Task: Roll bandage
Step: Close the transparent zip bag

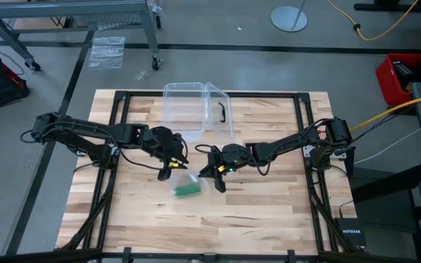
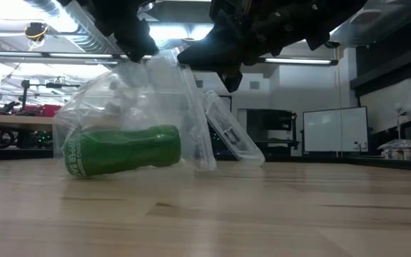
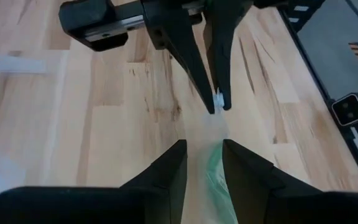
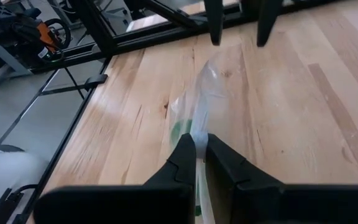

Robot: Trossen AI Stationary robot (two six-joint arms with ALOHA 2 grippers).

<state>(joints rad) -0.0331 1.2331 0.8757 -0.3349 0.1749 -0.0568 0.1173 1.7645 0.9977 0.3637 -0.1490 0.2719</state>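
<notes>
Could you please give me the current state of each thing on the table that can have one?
Bandage: rolled into a cylinder, lying on its side inside the plastic wrapper.
Plastic wrapper: top edge lifted, bottom resting on the table.
Right end effector: shut on the wrapper's edge.
Left end effector: fingers apart, astride the wrapper.
Clear box: lid open, nothing visible inside.

- Green bandage (image 2: 122, 150), pale lettering at one end, is being shown.
- Clear wrapper (image 2: 184, 107) is being seen.
- Pale striped wood table (image 1: 269, 212) is being displayed.
</notes>
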